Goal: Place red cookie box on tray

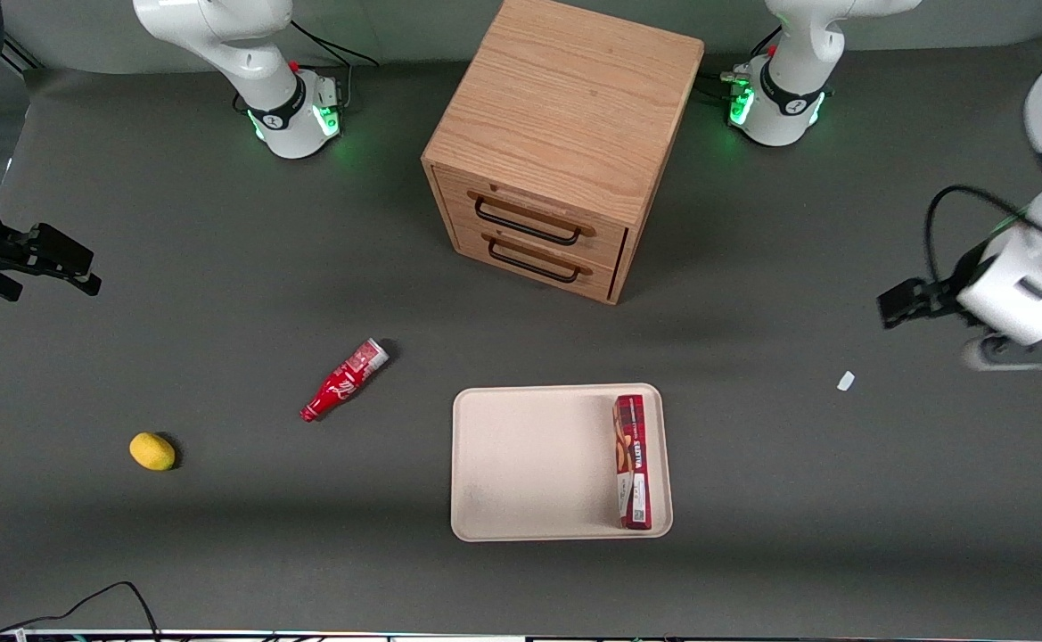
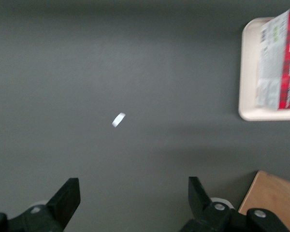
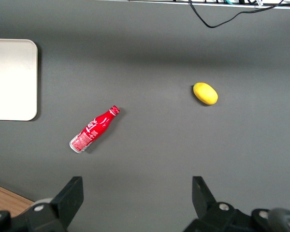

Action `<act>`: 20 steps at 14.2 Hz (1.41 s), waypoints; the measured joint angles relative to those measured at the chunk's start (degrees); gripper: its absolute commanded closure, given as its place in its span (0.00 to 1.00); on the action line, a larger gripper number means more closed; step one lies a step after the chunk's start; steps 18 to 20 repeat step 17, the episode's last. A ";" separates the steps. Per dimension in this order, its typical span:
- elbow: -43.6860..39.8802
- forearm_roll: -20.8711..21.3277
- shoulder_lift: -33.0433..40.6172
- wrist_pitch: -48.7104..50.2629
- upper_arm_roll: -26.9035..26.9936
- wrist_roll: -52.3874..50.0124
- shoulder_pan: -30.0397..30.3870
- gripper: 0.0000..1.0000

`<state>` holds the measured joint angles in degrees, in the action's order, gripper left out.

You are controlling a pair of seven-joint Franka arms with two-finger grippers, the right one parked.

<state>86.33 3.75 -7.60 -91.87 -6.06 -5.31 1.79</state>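
Note:
The red cookie box [image 1: 633, 462] stands on its long narrow side in the cream tray [image 1: 529, 464], along the tray's rim toward the working arm's end of the table. The left wrist view shows the same box [image 2: 282, 63], its pale printed side facing the camera, resting on the tray [image 2: 249, 77]. My left gripper [image 1: 897, 303] hangs above bare table well away from the tray, toward the working arm's end and farther from the front camera than the box. The gripper [image 2: 134, 191] is open and nothing sits between its fingers.
A wooden two-drawer cabinet [image 1: 556, 152] stands mid-table, farther from the front camera than the tray. A small white scrap [image 1: 846, 381] lies on the mat below the gripper. A red soda bottle [image 1: 344, 379] and a lemon [image 1: 152, 451] lie toward the parked arm's end.

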 measured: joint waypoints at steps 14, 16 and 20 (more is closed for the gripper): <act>-3.95 -3.21 4.18 11.56 4.73 0.96 0.81 0.00; -3.95 -5.77 3.89 11.94 4.90 0.94 0.69 0.00; -3.96 -6.18 3.77 12.18 4.97 0.94 0.69 0.00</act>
